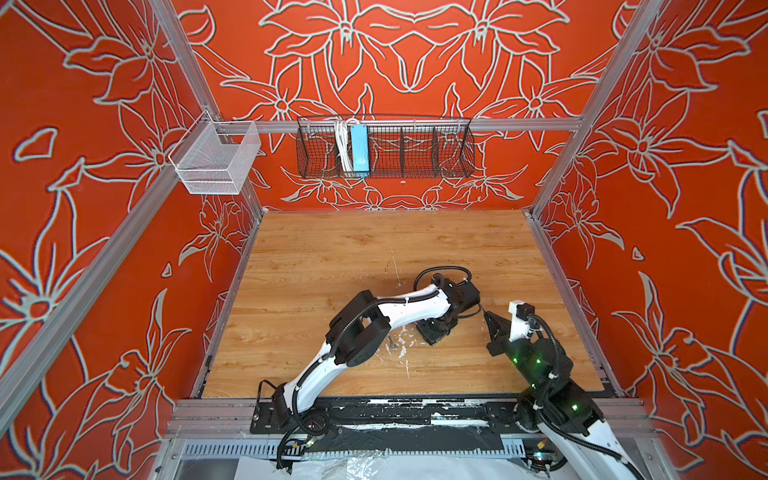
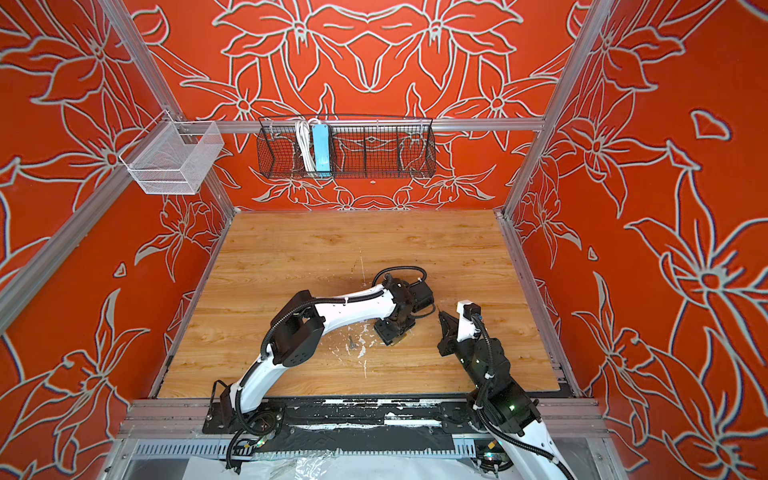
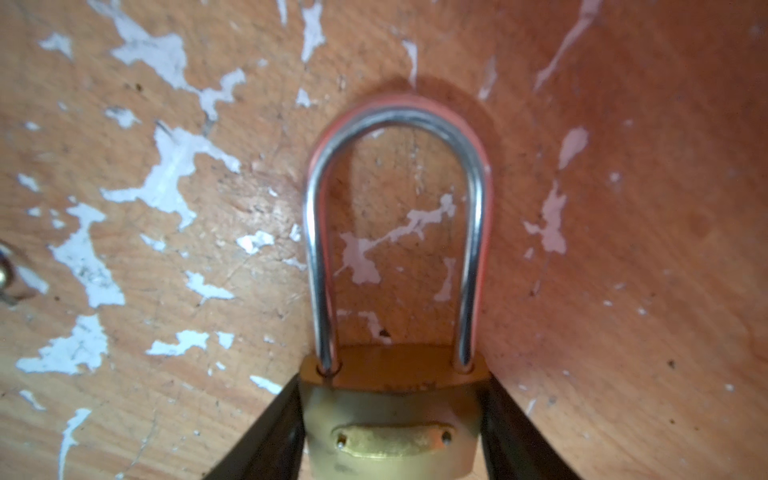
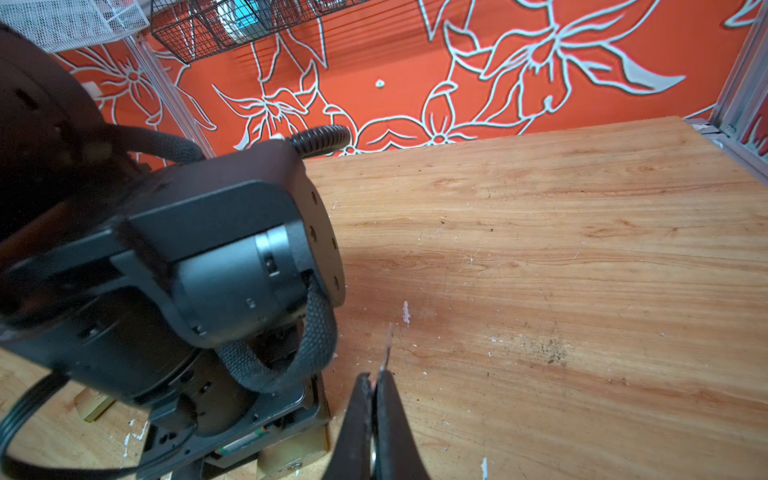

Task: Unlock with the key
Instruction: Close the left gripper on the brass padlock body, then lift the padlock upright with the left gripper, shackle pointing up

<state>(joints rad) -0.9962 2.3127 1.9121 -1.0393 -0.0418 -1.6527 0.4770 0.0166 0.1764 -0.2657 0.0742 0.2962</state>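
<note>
The right gripper [image 4: 376, 376] is pinched on the key [image 4: 388, 345], the lock [image 3: 390, 419] is being closed on bottom-centre by the left gripper [image 3: 392, 384]; insertion and turning are judged outstanding.

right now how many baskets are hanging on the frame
2. A white mesh basket hangs at the back left corner; a black wire basket hangs on the back rail, with a blue power strip inside. None looks hidden.

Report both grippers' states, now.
Left gripper: closing on the padlock, fingers at both sides of its brass body.
Right gripper: shut on the key, blade poking out.
</note>
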